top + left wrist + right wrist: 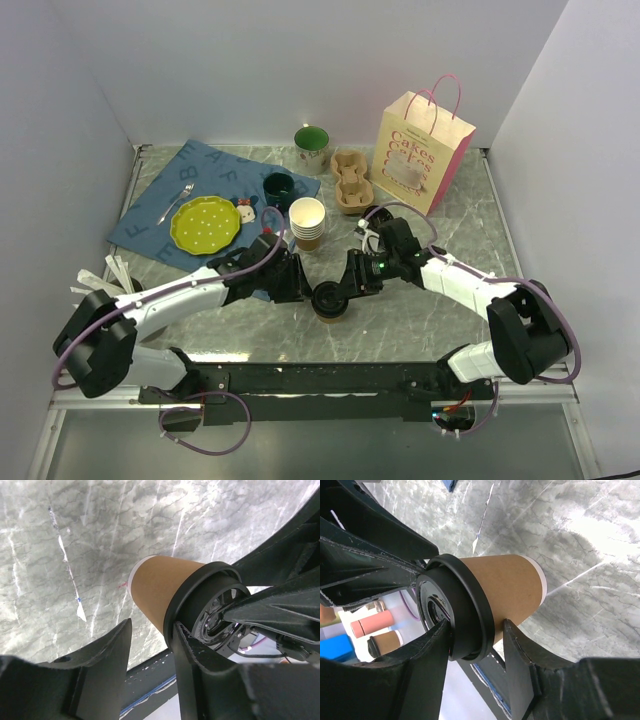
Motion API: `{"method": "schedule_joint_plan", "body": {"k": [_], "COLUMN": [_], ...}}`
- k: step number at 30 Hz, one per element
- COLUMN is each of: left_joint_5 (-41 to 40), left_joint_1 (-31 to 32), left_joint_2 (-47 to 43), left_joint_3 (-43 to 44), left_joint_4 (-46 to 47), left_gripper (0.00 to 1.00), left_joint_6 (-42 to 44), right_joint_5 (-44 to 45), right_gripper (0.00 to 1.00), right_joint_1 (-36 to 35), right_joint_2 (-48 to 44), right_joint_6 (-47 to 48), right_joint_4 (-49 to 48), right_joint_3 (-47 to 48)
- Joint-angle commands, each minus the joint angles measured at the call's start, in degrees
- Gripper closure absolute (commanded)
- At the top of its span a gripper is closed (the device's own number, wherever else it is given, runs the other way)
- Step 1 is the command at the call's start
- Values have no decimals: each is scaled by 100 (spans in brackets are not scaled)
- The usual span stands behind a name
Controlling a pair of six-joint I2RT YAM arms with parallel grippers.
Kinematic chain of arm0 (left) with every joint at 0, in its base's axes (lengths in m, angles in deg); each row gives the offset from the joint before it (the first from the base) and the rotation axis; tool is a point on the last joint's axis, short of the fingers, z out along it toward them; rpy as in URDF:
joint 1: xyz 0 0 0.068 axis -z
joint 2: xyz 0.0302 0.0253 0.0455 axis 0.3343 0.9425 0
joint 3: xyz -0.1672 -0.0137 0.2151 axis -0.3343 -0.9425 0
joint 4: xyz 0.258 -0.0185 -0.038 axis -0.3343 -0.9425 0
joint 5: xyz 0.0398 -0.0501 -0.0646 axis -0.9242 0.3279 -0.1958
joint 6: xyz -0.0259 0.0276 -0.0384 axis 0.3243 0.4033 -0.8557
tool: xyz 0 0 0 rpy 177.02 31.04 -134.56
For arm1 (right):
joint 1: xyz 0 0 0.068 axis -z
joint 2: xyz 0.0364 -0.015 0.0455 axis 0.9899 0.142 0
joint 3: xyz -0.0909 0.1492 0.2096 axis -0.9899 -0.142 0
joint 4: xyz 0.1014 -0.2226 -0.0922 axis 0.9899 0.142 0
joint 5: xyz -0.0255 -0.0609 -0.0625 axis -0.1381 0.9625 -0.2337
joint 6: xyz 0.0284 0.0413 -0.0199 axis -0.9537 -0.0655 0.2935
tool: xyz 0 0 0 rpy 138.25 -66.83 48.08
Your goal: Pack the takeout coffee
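Note:
The takeout coffee [331, 301], a brown paper cup with a black lid, stands on the marble table near the front middle. Both grippers meet at it. My right gripper [476, 630] straddles the lid's rim. One of its fingers [427, 652] lies against the lid's top, and the other touches the cup wall just under the rim, with a small gap left at the rim. My left gripper [150, 630] is open on the cup's other side. Its right finger [186, 642] rests against the lid's skirt, while its left finger stands apart from the takeout coffee [162, 587].
A stack of lidless paper cups [307, 222] stands just behind the coffee. A pulp cup carrier [351, 181] and a paper gift bag [420, 152] are at the back right. A blue mat [215, 195] at the left holds a green plate [205, 224], a fork and mugs.

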Motion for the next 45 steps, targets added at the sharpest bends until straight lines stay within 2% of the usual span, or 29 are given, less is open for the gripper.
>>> {"method": "schedule_joint_plan", "body": {"k": [1,5,8,13,18,23,29,31,38,41,45], "left_joint_5": [-731,-705,-591,-310,-222,-239,-239,-230,-274,-388,-581], "left_joint_1": [207,207,207,207,207,207,207,207,207,207,207], "left_joint_2": [376,332,253,113,-64,-90,-152,-186,-380,-520,-687], "left_joint_3": [168,958,1214,1391,1461,1347,1022,952,960,1127,1355], "left_joint_4": [-712,-1134,-1143,-1038,-967,-976,-836,-818,-932,-1151,-1406], "left_gripper": [55,52,48,41,35,35,35,35,35,33,31], "left_joint_6": [172,296,313,296,269,261,208,190,181,225,322], "right_joint_5": [616,511,432,352,554,818,1029,1003,1125,1555,2267], "right_gripper": [50,50,46,38,37,43,64,66,69,70,68], "right_joint_1": [-133,-124,-124,-132,-124,-133,-124,-124,-106,-1,568], "right_joint_2": [169,81,-42,-192,-297,-245,-358,-411,-701,-1026,-1623], "right_joint_6": [413,484,466,431,378,361,247,194,159,150,-52], "right_joint_4": [438,772,983,1369,1765,1827,1643,1486,1107,1195,1334], "right_joint_3": [-63,463,797,1281,1633,1528,1177,1072,465,334,78]}}
